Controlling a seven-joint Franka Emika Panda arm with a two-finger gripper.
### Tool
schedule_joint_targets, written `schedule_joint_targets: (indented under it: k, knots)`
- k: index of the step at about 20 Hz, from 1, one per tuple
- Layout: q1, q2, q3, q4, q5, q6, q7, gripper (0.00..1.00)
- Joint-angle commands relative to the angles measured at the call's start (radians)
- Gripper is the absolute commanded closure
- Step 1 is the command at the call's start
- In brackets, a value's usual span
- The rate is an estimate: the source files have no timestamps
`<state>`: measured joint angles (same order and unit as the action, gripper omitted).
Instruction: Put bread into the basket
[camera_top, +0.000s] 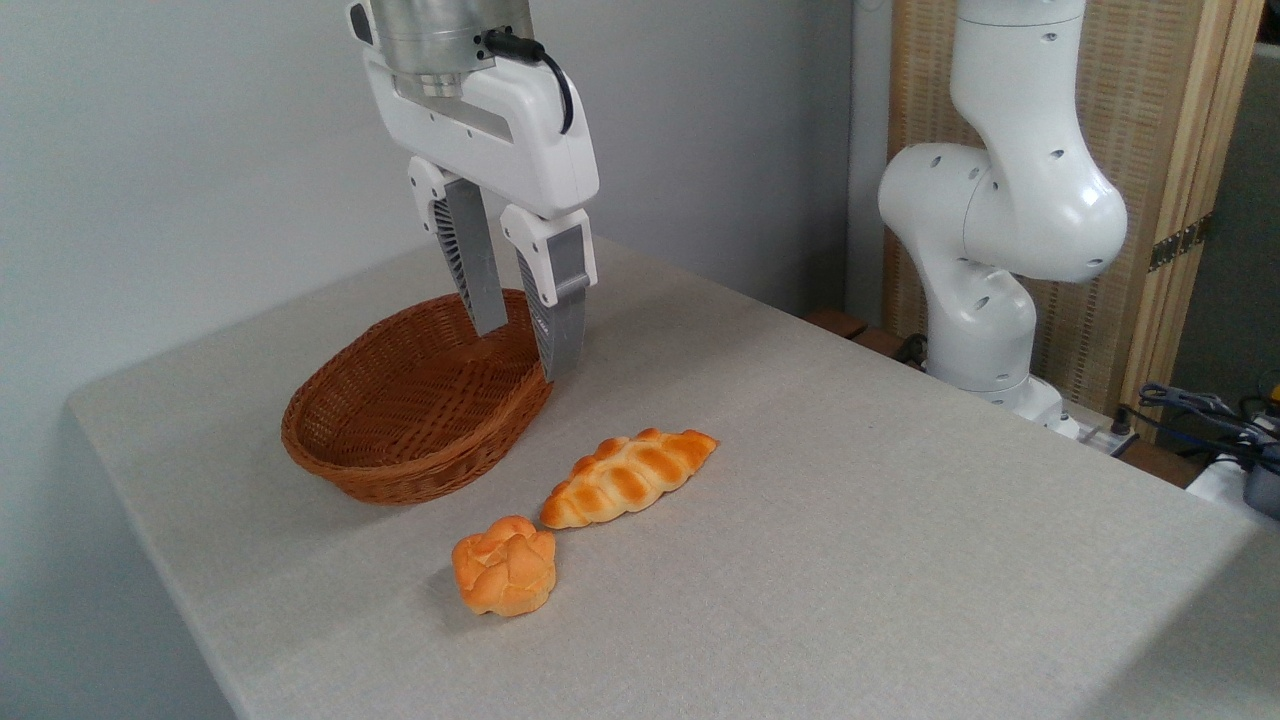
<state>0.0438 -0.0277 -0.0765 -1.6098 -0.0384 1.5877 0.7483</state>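
Observation:
The bread (504, 565), a small golden-orange bun with a knotted top, lies on the grey table toward its front edge. The basket (330, 445), oval reddish-brown wicker, stands behind it to the left and holds nothing. My gripper (525, 350) hangs open over the basket's right rim, fingers pointing down, nothing between them. It is well above and behind the bun, apart from it.
A longer braided loaf (628, 476) with browned ridges lies just right of and behind the bun, nearly touching it. The arm's white base (985, 290) stands at the table's far right edge, with cables (1200, 410) beside it. The table (850, 560) drops off at left and front.

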Motion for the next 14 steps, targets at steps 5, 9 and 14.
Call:
schedule_joint_targets:
  k: [5,9,14]
  knots:
    - [0.004,0.009,0.009,0.016,0.012,0.001,-0.009,0.00]
    - [0.004,0.009,0.009,0.014,0.012,0.001,-0.009,0.00]
    - [0.005,-0.007,0.009,-0.065,0.012,0.094,-0.007,0.00]
